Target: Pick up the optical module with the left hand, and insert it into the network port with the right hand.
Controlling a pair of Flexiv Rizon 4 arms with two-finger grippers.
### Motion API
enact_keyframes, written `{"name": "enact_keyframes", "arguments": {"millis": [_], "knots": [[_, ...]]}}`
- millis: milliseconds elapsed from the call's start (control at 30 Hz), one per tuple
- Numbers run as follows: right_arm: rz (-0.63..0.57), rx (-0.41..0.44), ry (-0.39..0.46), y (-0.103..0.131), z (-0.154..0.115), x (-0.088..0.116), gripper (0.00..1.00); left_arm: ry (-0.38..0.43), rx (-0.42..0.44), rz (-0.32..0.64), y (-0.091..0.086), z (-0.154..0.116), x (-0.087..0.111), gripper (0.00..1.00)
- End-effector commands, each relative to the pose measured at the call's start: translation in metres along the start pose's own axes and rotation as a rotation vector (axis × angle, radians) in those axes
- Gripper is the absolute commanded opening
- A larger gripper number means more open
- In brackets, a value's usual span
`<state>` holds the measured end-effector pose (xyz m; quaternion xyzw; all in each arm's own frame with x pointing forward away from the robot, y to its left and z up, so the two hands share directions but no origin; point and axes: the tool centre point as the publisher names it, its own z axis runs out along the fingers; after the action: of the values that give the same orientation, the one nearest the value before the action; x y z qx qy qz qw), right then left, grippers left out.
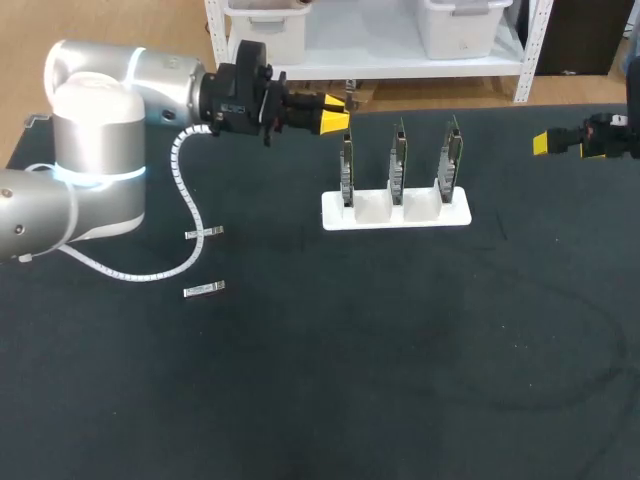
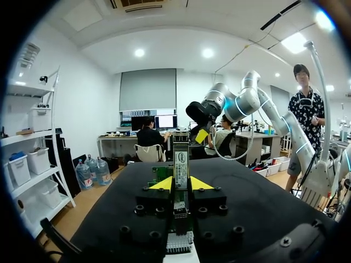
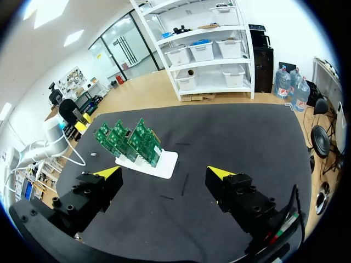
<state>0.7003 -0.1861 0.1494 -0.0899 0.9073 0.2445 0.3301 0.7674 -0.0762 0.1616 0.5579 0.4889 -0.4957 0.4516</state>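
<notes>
My left gripper point(image 1: 335, 122) is shut on a slim silver optical module point(image 2: 181, 161), which stands up between the yellow tips point(image 2: 180, 183). It hovers just left of the leftmost of three green circuit boards point(image 1: 347, 170) that stand upright in a white holder point(image 1: 395, 212). In the left wrist view a green board point(image 2: 160, 173) lies just below the fingers. My right gripper point(image 1: 548, 142) hangs open at the table's far right, nothing between its fingers point(image 3: 164, 175). From it the boards point(image 3: 131, 141) and holder point(image 3: 164, 162) lie ahead across the dark mat.
Two more silver modules point(image 1: 204, 233) point(image 1: 204, 290) lie flat on the black mat, left of the holder and under my left arm's white cable. The table's back edge runs just behind the boards.
</notes>
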Motion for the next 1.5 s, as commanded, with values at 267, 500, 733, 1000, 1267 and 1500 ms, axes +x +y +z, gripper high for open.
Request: {"name": "enact_keyframes", "arguments": {"millis": [267,500,733,1000,1267,1500], "knots": [[0.001,0.004,0.0,0.001,0.0,0.0,1.0,0.0,-0.002,0.01,0.0,0.002,0.0,0.0],[0.001,0.004,0.0,0.001,0.0,0.0,1.0,0.0,-0.002,0.01,0.0,0.002,0.0,0.0],[-0.144,-0.109,-0.032,0.009,0.003,-0.032,1.0,0.0,-0.002,0.01,0.0,0.002,0.0,0.0],[-0.358,-0.348,-0.003,0.044,0.008,-0.068,1.0,0.0,-0.002,0.01,0.0,0.002,0.0,0.0],[-0.385,-0.331,-0.023,0.056,0.009,-0.067,1.0,0.0,-0.002,0.01,0.0,0.002,0.0,0.0],[-0.385,-0.331,-0.023,0.056,0.009,-0.067,1.0,0.0,-0.002,0.01,0.0,0.002,0.0,0.0]]}}
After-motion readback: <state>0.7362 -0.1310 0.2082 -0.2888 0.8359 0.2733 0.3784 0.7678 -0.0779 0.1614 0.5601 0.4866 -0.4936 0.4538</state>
